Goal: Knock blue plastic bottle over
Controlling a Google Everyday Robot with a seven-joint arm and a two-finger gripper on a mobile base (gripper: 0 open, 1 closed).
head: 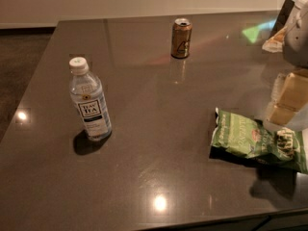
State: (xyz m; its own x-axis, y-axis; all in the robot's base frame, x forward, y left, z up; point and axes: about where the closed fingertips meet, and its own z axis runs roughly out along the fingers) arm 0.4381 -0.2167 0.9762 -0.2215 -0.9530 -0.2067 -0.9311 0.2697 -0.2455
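Observation:
The blue plastic bottle (90, 100) stands upright on the left part of the dark table (159, 143). It is clear and bluish, with a white screw cap and a white-and-black "TEA" label. My gripper (288, 100) is at the right edge of the view, above the table and just beyond a green snack bag. It is far to the right of the bottle and apart from it. Part of the arm (297, 30) shows above it at the top right.
A gold-brown drink can (181, 38) stands upright at the back middle of the table. A green snack bag (257, 141) lies at the right, under the gripper. The table's front edge runs along the bottom and its left edge borders the dark floor.

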